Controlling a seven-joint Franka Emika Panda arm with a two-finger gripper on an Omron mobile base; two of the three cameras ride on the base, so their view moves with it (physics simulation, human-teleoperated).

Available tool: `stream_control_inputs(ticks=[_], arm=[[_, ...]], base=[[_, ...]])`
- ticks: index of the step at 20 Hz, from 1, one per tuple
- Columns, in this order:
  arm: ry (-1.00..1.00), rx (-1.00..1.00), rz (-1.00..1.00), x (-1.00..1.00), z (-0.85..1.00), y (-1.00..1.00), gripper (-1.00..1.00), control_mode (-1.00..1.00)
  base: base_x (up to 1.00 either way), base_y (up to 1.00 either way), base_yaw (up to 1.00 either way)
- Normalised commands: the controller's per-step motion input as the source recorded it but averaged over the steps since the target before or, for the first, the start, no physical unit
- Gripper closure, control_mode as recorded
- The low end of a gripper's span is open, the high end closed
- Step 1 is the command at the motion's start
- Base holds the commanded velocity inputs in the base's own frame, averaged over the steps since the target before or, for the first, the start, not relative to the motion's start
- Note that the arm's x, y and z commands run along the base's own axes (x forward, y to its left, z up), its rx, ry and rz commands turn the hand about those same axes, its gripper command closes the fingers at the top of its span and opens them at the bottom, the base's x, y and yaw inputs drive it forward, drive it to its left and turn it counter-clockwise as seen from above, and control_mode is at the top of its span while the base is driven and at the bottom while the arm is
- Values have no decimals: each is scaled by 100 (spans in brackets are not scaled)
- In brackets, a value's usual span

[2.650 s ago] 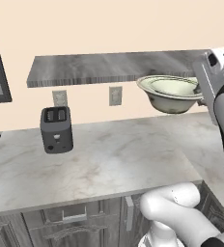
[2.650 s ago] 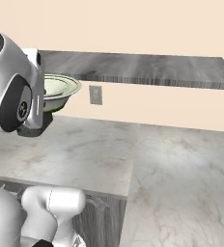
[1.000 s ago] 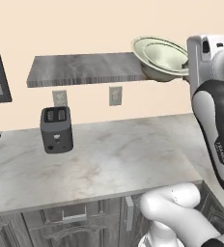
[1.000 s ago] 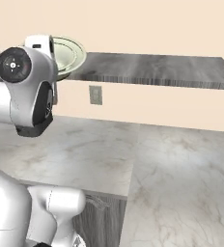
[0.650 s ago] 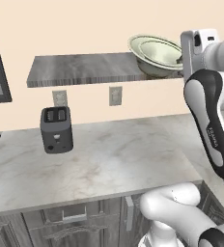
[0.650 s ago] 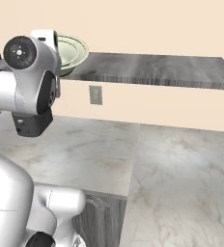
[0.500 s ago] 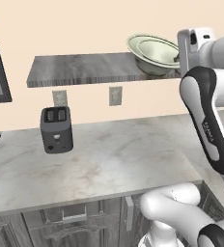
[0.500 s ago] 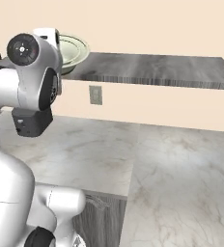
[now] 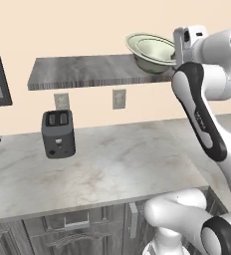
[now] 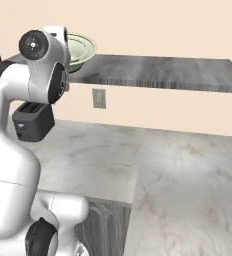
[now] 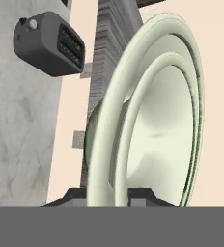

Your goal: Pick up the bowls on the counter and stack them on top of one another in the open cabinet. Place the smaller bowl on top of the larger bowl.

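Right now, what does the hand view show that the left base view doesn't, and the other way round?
Hand view: the jaws closed on the rims of two nested cream-green bowls, a dark fingertip on each side. Left base view: the white arm and the grey cabinet fronts under the counter. Both: the two bowls by the dark shelf, the toaster, the wall outlets.
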Motion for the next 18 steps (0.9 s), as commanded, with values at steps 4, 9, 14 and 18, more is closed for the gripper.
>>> stream_control_inputs(ticks=[4,9,14,18], arm=[[0,0,-2,48,0,1,100,-100],[1,0,-2,42,0,2,100,-100],[4,0,-2,32,-4,3,100,-100],[5,0,-2,31,-4,4,100,-100]], base=[[0,0,0],[0,0,0],[0,0,0],[0,0,0]])
